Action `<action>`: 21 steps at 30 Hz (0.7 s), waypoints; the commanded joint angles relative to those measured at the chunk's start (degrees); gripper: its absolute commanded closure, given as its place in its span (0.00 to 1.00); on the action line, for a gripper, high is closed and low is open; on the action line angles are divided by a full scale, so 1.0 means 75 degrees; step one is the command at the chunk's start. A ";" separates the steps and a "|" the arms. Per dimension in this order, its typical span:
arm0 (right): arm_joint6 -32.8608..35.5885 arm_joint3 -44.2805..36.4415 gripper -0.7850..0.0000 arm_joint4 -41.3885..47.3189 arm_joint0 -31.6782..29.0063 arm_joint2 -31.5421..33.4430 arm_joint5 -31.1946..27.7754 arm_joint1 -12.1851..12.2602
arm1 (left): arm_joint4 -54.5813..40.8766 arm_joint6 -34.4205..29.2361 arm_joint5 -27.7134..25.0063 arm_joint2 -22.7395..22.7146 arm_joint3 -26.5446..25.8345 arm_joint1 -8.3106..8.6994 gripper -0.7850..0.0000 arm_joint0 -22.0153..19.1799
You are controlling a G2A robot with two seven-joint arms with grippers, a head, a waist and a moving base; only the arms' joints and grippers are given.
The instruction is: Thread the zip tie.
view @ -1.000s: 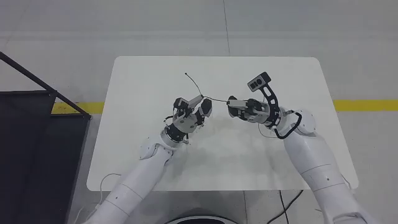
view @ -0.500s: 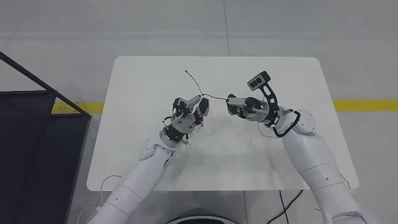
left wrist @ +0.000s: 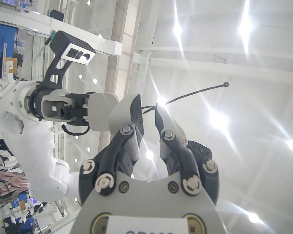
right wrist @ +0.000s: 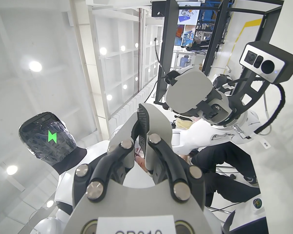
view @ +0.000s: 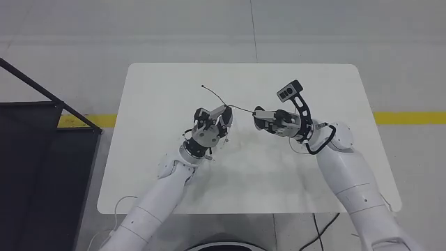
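Both arms rise from the bottom edge of the top view and nearly meet mid-frame. The left gripper (view: 214, 117), left of centre, has its fingers (left wrist: 136, 115) apart. The right gripper (view: 257, 116), right of centre, is pinched on the zip tie (view: 240, 109).

Black zip tie (left wrist: 197, 91) looked like thin matt plastic. Tabletop (view: 313, 90) was smooth matt white. Left gripper (left wrist: 147, 103) pads (left wrist: 137, 116) were black, ribbed.

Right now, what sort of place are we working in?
Probably a robotics lab in an industrial hall: a white table on a grey concrete floor marked with yellow lines, a high beamed ceiling with bright lamps, and a black frame with screens.
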 commanded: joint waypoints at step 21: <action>-0.0108 -0.0036 1.00 0.0041 -0.0086 0.0150 -0.0062 -0.0039 | 0.0359 -0.0086 -0.0126 -0.0215 0.0034 -0.0123 1.00 0.0098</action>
